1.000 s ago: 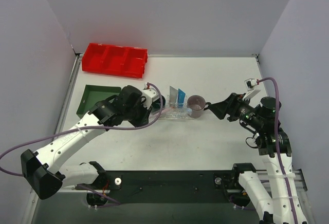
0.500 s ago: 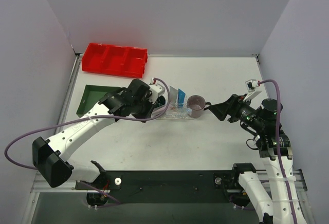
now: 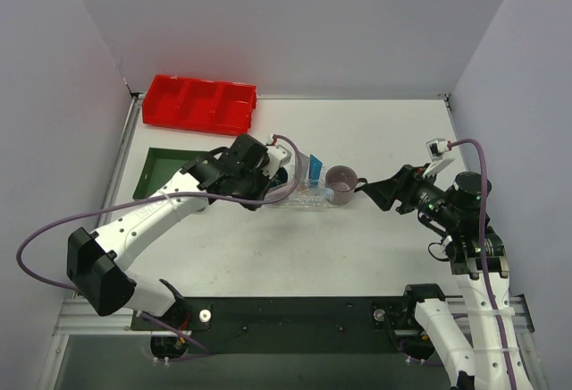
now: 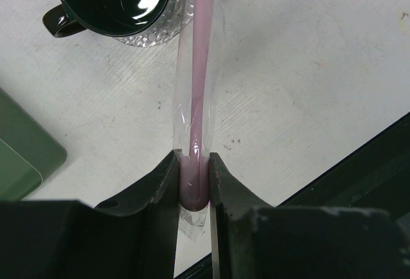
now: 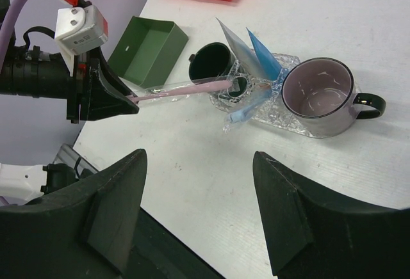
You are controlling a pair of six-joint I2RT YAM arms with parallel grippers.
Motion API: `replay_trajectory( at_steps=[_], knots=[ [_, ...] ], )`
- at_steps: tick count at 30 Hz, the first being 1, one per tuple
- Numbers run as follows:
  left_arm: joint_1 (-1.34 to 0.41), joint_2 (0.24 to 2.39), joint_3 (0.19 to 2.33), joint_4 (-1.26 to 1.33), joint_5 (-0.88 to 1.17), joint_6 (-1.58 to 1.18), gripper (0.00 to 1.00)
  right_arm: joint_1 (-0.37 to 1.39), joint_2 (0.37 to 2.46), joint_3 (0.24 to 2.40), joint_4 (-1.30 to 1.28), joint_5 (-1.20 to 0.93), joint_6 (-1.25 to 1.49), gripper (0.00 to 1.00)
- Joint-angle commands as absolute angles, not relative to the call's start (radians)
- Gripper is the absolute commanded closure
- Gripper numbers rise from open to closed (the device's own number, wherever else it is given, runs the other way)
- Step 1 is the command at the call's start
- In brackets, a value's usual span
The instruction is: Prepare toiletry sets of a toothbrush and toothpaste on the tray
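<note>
A pink toothbrush in a clear wrapper is clamped at its head end by my left gripper, which is shut on it. The brush reaches over to the clear bumpy tray, its far end beside a dark green mug. A blue wrapped toothbrush lies across the tray's near edge. Two toothpaste tubes lean upright on the tray, one white-grey and one blue. My right gripper hangs open to the right of the tray, holding nothing.
A greyish-purple mug stands on the tray's right end. A dark green square tray lies to the left, and a red three-compartment bin sits at the back left. The table's black front edge is close to my left gripper.
My left arm has shifted only a little, still holding the pink toothbrush by the tray. The right arm has barely moved.
</note>
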State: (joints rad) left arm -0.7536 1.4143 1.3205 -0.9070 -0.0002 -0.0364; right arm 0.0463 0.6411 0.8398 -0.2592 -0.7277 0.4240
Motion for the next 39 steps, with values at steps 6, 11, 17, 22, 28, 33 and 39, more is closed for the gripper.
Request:
replay_trajectory(
  at_steps=[6, 11, 17, 22, 28, 33, 39],
  knots=[
    [-0.759, 1.459, 1.405, -0.920, -0.012, -0.006, 1.00, 0.040, 0.637, 0.839, -0.245, -0.738, 0.399, 0.38],
    [-0.765, 1.491, 1.431, -0.939, -0.015, -0.005, 1.00, 0.041, 0.637, 0.836, -0.249, -0.735, 0.390, 0.38],
    [-0.773, 1.522, 1.457, -0.946, -0.021, -0.005, 1.00, 0.041, 0.640, 0.838, -0.252, -0.733, 0.382, 0.38],
    [-0.781, 1.548, 1.479, -0.954, -0.048, -0.005, 1.00, 0.041, 0.640, 0.834, -0.252, -0.732, 0.377, 0.38],
    [-0.790, 1.589, 1.517, -0.969, -0.075, -0.006, 1.00, 0.040, 0.646, 0.830, -0.252, -0.729, 0.371, 0.38],
    [-0.801, 1.629, 1.552, -0.979, -0.101, -0.005, 1.00, 0.041, 0.652, 0.825, -0.253, -0.724, 0.361, 0.38],
    [-0.804, 1.689, 1.604, -0.999, -0.120, -0.005, 1.00, 0.041, 0.657, 0.822, -0.255, -0.721, 0.350, 0.38]
  ],
)
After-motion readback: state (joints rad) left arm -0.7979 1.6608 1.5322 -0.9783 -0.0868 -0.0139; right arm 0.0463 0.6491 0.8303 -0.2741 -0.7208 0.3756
